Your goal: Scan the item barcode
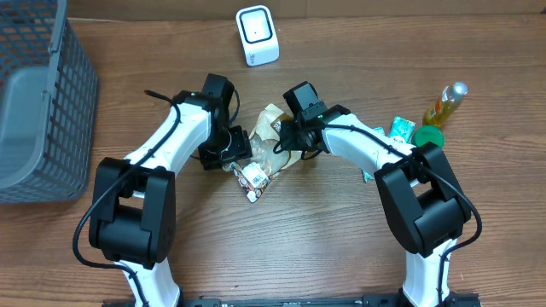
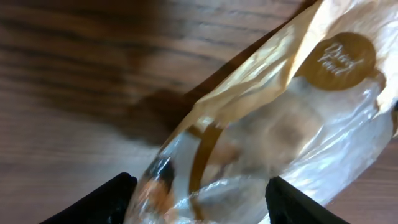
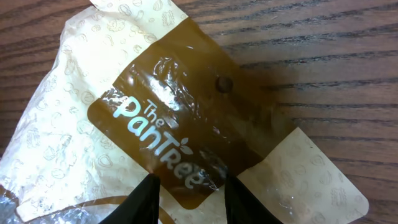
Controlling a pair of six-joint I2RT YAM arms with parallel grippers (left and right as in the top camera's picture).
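Closest to us in the left wrist view, the black left fingers (image 2: 102, 202) are cut off by the bottom edge. They stand wide apart with the crinkled bread bag of tan paper and clear plastic (image 2: 280, 124) filling the gap, and we cannot tell whether they press on it. That picture is blurred, so the script on the bag's round brown sticker is hard to read, and the pale contents show only as a soft shape behind the film. We see the black right fingers (image 3: 146, 199) a little apart just over the bag's glossy brown label (image 3: 168, 137), printed "The PanTree" in pale blue, with nothing visibly pinched between them. From overhead the bag lies on the brown wood-grain surface (image 1: 341, 239) between the two arms, partly hidden under them. At its printed end, a white barcode label is too small to make out. Well apart, a boxy white scanner (image 1: 257, 35) stands near the far edge, and a grey mesh basket (image 1: 51, 94) is cut off at the picture's left.
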